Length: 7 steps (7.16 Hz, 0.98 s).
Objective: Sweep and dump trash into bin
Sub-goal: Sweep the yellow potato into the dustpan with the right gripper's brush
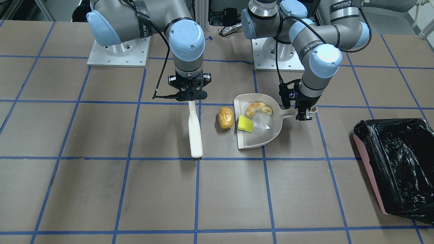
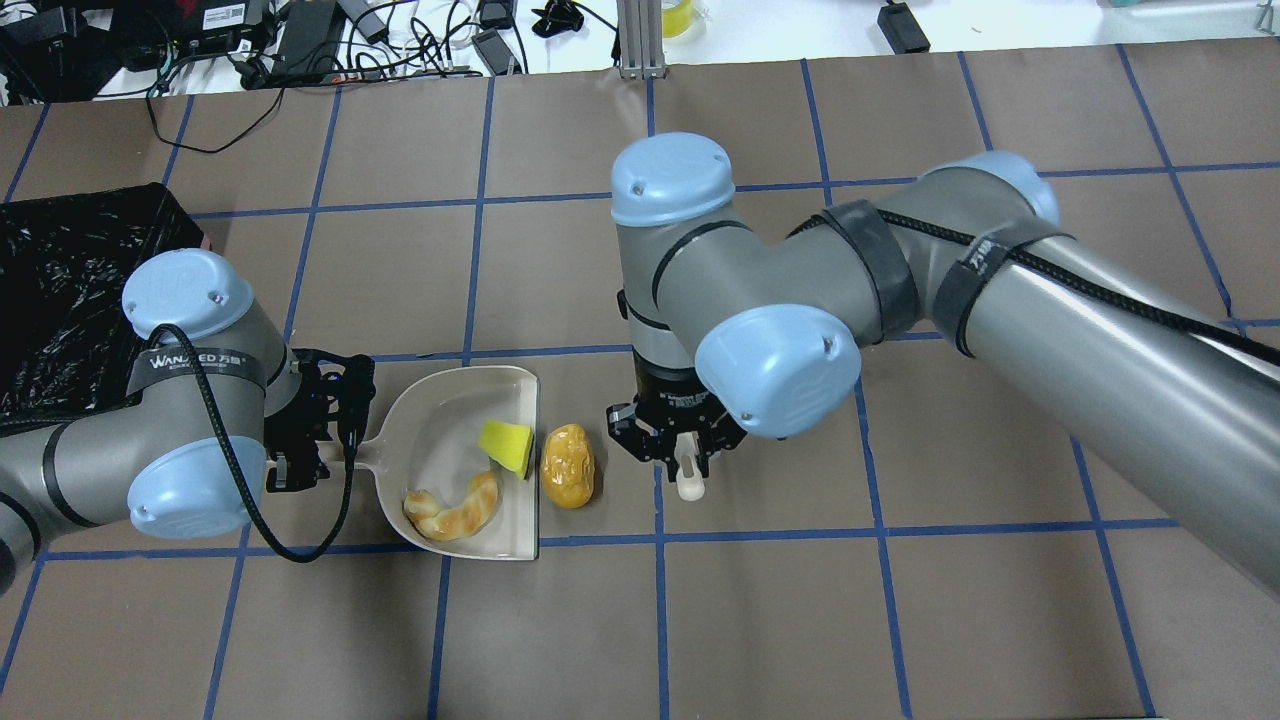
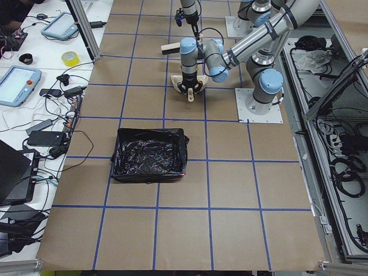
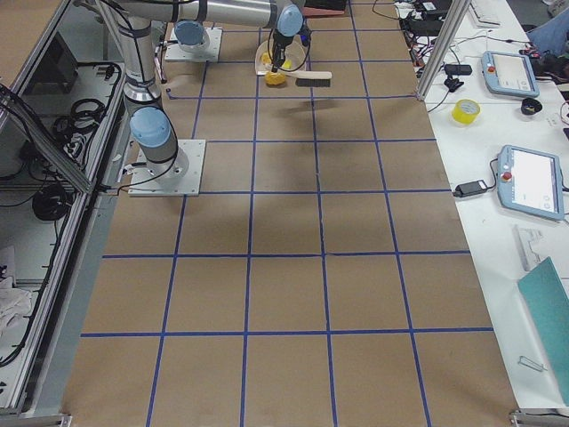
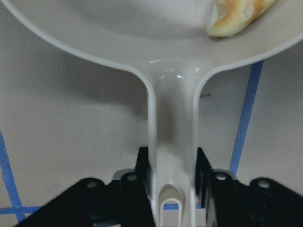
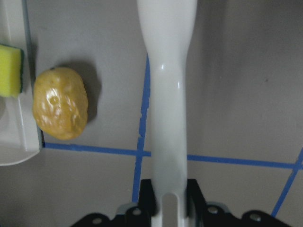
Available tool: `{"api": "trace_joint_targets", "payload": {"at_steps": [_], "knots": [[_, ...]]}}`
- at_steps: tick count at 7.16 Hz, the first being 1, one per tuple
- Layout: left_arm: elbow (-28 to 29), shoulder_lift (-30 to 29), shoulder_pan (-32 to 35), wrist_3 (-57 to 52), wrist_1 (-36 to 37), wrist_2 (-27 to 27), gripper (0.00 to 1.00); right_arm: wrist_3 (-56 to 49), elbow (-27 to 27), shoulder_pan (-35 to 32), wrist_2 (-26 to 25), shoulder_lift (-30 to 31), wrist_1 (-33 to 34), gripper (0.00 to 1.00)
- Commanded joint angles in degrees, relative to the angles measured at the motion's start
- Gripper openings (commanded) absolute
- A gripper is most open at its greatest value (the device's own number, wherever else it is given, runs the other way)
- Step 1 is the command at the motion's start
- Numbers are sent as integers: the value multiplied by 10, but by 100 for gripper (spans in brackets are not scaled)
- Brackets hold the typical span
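Observation:
The cream dustpan [image 1: 257, 137] lies flat on the table with its mouth towards the brush. In it are the tan croissant [image 1: 258, 109] and, at the lip, the yellow wedge [image 1: 245, 124]. The golden-brown bread roll [image 1: 225, 117] rests on the table just outside the mouth. My left gripper [image 1: 303, 113] is shut on the dustpan handle [image 5: 173, 142]. A white brush [image 1: 195, 135] has its handle [image 6: 165, 94] in my right gripper [image 1: 190, 95], which is shut on it, a short way from the roll [image 6: 60, 103]. The pink bin [image 1: 400, 162] with its black bag stands beyond my left arm.
Brown paper with a blue tape grid covers the table [image 2: 800, 620]. The bin [image 2: 70, 290] sits at the table's far left in the overhead view. Cables and chargers [image 2: 300, 40] lie beyond the far edge. Both arm bases [image 1: 118, 51] stand at the robot's side.

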State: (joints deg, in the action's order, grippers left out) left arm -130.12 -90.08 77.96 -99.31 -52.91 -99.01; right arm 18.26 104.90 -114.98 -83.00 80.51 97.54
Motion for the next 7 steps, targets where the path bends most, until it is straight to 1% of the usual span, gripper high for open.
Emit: {"api": "trace_joint_targets", "payload": {"at_steps": [1,2,3,6,7], "knots": [[-8,8,0,2,0,0,0,44,113,-15,21,35,88,0],[-8,8,0,2,-1,0,0,107,124,-49,20,34,118,0],[-8,8,0,2,-1,0,0,167,116,-81,18,34,136,0],[-8,8,0,3,-1,1,0,233,105,-131,27,27,142,0],[-8,8,0,3,-1,1,0,240,106,-135,26,25,149,0]]}}
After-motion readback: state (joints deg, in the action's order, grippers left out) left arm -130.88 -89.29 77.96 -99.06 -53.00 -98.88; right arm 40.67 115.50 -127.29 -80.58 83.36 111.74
